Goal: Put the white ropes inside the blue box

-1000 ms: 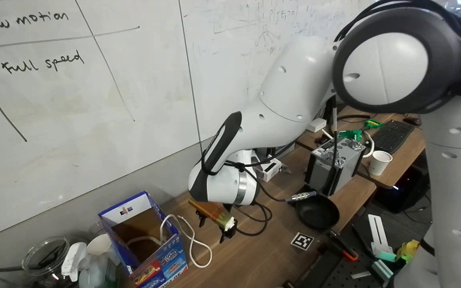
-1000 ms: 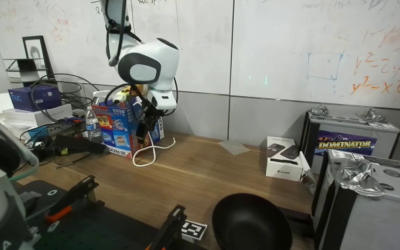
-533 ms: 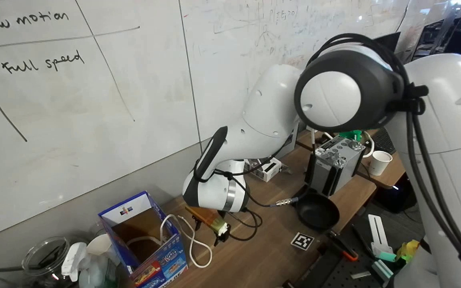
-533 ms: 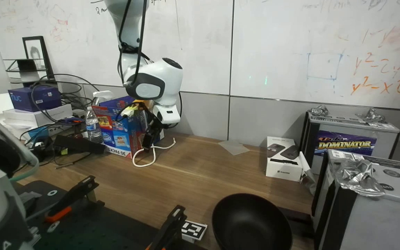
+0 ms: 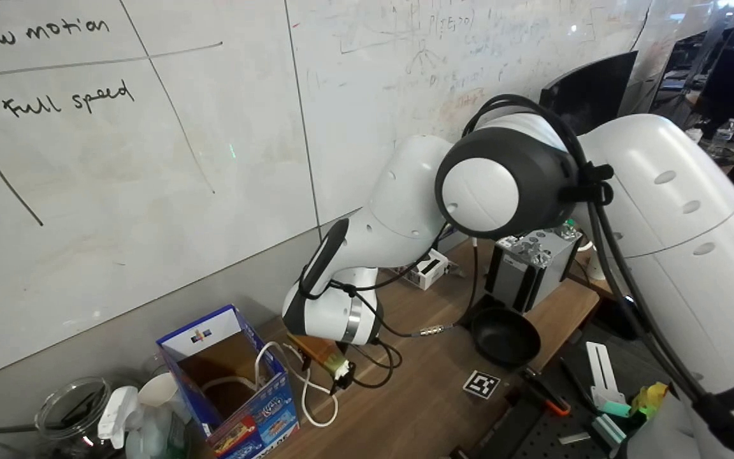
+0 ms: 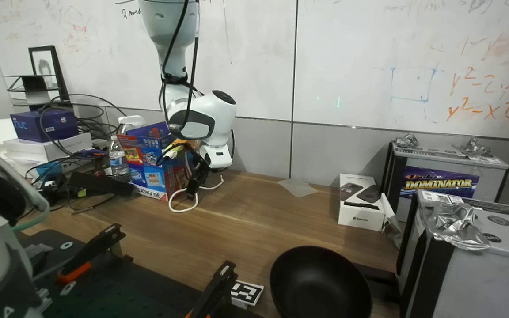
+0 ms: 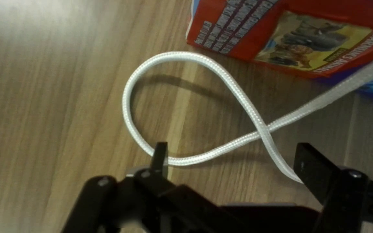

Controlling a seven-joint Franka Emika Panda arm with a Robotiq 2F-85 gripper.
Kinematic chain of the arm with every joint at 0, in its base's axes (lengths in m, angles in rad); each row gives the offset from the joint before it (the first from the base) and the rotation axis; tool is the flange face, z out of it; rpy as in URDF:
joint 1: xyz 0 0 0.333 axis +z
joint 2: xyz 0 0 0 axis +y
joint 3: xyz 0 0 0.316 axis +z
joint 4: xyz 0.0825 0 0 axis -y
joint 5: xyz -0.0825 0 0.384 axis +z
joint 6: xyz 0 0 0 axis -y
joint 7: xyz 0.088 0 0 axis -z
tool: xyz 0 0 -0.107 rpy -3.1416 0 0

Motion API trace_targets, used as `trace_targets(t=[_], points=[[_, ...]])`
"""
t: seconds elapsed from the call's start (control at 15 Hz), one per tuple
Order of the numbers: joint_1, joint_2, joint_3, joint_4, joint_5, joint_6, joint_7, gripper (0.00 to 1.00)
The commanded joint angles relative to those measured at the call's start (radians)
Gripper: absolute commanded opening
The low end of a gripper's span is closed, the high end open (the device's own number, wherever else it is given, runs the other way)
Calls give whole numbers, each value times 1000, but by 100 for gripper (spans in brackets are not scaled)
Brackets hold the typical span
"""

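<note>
The white rope (image 5: 321, 425) hangs over the rim of the blue box (image 5: 278, 396). One stretch lies inside the box and a loose loop lies outside on the table. Both also show in an exterior view, the rope (image 6: 183, 211) at the foot of the box (image 6: 148, 152). In the wrist view the rope (image 7: 219, 151) makes a crossing loop beside the printed box side (image 7: 228, 35). My gripper (image 7: 231, 147) is open above the outside loop. The rope passes beyond both fingers, with nothing held. The gripper (image 6: 192, 190) points down beside the box; its fingertips are partly hidden in both exterior views.
A spray bottle (image 5: 153, 428) and a glass jar (image 5: 74, 411) stand beside the box. A black pan (image 6: 320, 282), a white phone box (image 6: 360, 216) and grey devices (image 6: 475, 265) are farther along the table. The whiteboard wall (image 5: 150, 191) rises behind.
The arm has come down, and the gripper has moved lower and closer to the rope loop outside the box. The rope and the box have not visibly moved.
</note>
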Motion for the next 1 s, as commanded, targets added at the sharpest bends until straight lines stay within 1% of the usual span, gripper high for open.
trace_targets(t=[0.0, 0.93], points=[[11, 20, -2, 55, 24, -1, -13, 100], [33, 60, 22, 92, 27, -13, -15, 100]])
